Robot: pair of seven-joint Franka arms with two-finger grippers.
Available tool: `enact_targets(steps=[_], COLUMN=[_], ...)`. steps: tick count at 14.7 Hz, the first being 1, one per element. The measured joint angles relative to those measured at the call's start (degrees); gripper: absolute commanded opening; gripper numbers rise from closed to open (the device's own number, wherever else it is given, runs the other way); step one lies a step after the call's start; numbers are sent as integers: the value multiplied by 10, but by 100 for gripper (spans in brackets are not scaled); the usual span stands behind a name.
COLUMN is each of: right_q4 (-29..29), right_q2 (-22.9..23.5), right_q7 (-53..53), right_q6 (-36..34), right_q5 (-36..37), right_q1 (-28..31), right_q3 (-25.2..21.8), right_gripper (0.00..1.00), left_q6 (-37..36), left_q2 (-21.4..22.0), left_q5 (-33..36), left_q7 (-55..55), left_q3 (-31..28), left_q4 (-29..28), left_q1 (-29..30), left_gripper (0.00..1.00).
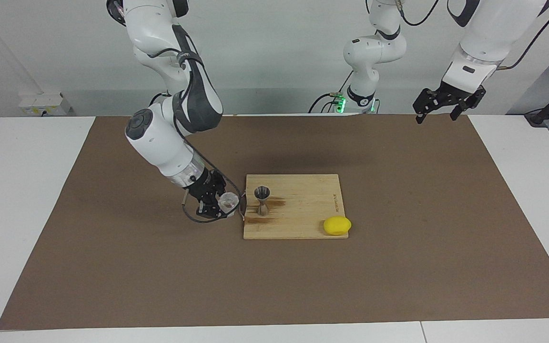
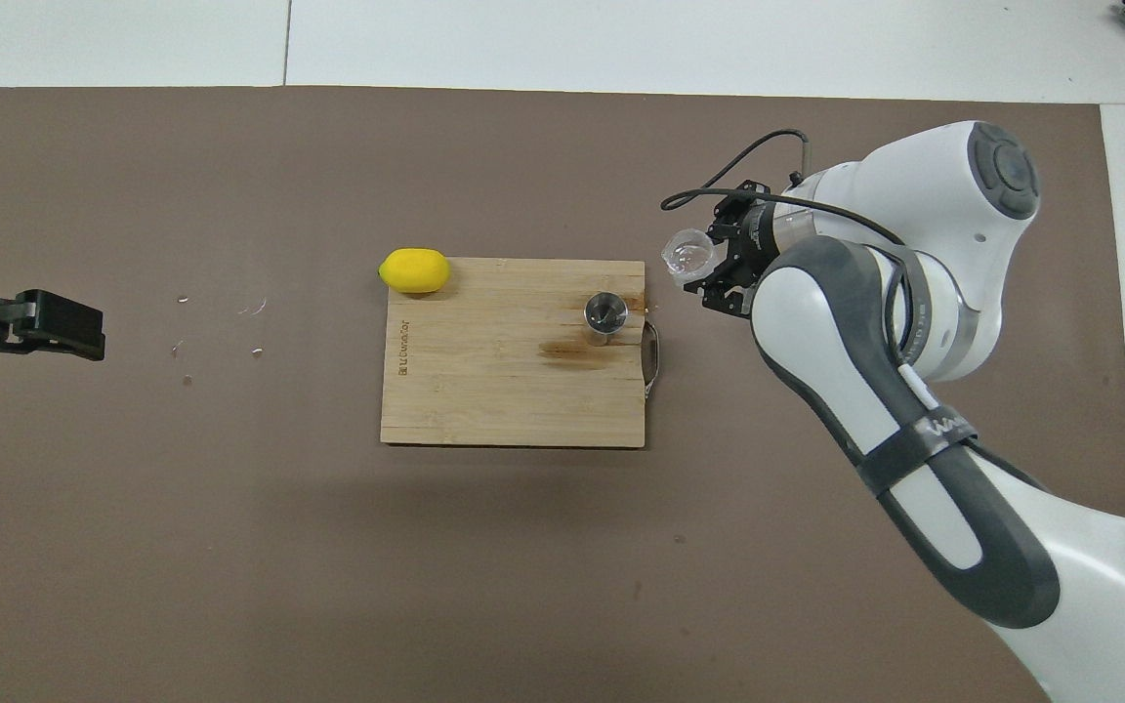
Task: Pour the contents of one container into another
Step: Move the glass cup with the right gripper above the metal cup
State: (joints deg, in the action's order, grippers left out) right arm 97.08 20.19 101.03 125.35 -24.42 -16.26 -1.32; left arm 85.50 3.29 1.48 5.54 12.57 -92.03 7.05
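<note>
My right gripper (image 1: 225,204) (image 2: 702,264) is shut on the small clear glass cup (image 1: 228,201) (image 2: 687,254) and holds it low over the brown mat, close beside the handle end of the wooden board (image 1: 303,209) (image 2: 494,391). The steel jigger (image 1: 261,200) (image 2: 605,314) stands upright on the board near that end, a short gap from the cup. My left gripper (image 1: 447,105) (image 2: 55,327) hangs open and empty, high over the mat at the left arm's end of the table, and waits.
A yellow lemon (image 1: 337,225) (image 2: 414,270) lies at the board's corner farthest from the robots, toward the left arm's end. A metal handle (image 1: 241,209) (image 2: 653,361) sticks out of the board's end next to the cup. A dark stain marks the board beside the jigger.
</note>
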Motion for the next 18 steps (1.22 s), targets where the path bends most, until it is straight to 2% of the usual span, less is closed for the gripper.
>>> enact_targets(steps=[10, 14, 18], right_q4=[-20, -21, -22], right_q2=[6, 7, 7], right_q7=[50, 55, 56], right_q6=[2, 2, 2], right_q5=[133, 181, 216], right_q1=[-61, -72, -79], right_q3=[0, 0, 0], right_gripper=[0, 0, 0], left_q6=[9, 14, 14], left_q2=[0, -1, -1], left_q5=[-13, -28, -29], left_q7=[-1, -7, -8], left_q3=[2, -31, -33], left_q4=[-1, -2, -2], left_q1=[-2, -24, -25], left_gripper=[100, 100, 100])
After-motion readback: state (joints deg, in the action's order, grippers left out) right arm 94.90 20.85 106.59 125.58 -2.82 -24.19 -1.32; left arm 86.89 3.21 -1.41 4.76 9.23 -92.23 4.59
